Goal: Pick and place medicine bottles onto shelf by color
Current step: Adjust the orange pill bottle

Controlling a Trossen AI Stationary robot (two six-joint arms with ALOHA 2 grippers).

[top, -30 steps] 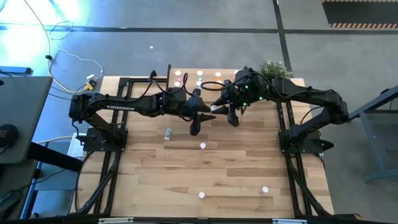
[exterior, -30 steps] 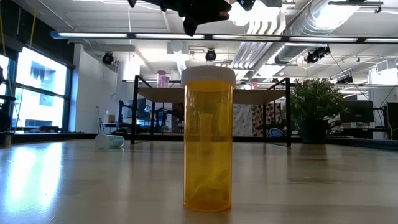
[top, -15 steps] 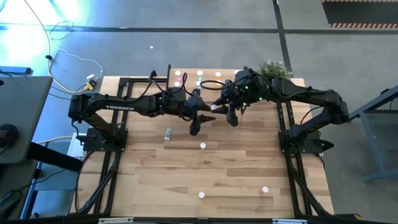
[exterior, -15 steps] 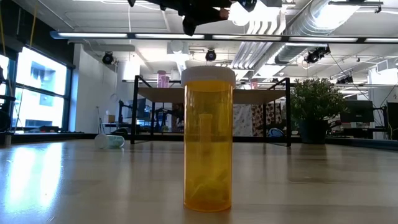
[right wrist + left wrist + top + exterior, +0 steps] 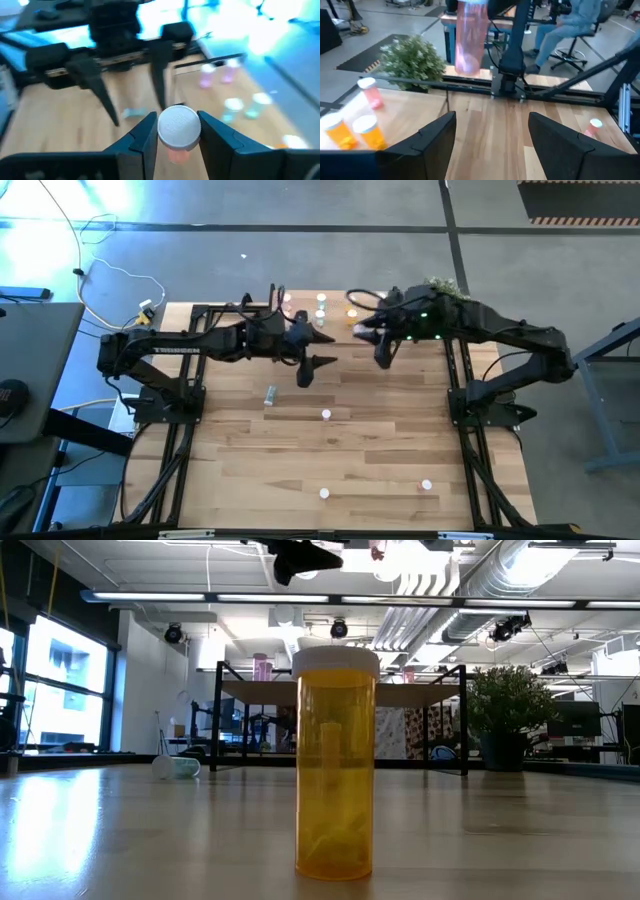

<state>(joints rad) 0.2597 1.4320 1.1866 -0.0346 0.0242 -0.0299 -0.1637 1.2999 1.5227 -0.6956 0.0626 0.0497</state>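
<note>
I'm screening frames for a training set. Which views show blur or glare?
Right wrist view: blue-white glare washes the background, and the left gripper behind the capped bottle is blurred. Left wrist view: the pink bottle is motion-smeared. Low view: window light reflects off the tabletop; the orange bottle is sharp.

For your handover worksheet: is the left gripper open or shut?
Open. In its wrist view the left gripper has its fingers spread wide with nothing between them.
</note>
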